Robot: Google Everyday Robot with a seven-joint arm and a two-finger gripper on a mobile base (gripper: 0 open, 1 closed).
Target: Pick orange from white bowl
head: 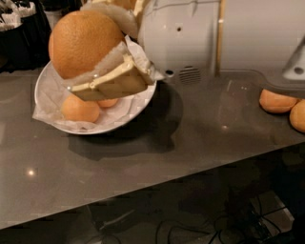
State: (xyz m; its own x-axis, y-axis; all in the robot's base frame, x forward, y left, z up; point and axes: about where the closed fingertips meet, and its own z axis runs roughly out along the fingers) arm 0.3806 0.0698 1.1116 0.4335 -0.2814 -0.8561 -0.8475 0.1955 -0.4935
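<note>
gripper (89,51) is up at top left, jaws clamped on the orange (78,40): one cream pad under it, tilted, the other over its top right. orange is clear of the white bowl (144,101), held in the air above it and overlapping its back left rim from this view. skin is finely dimpled, even orange all over, round, looks far bigger than the others, though it also sits closer to the camera. bowl sits on the grey worktop (143,157), lined with crinkled white paper (44,108) that spills over the left rim. two smaller oranges remain inside: one at front left (80,108), one (107,102) mostly hidden behind the lower pad. white arm housing (186,38) fills the top centre and right, vent slots near its lower edge. two more orange fruits (278,101) lie at the right edge of the worktop, touching each other, well apart from the bowl. dark containers (19,14) at top left behind the bowl. cables (214,226) on the floor below the worktop's front edge.
</note>
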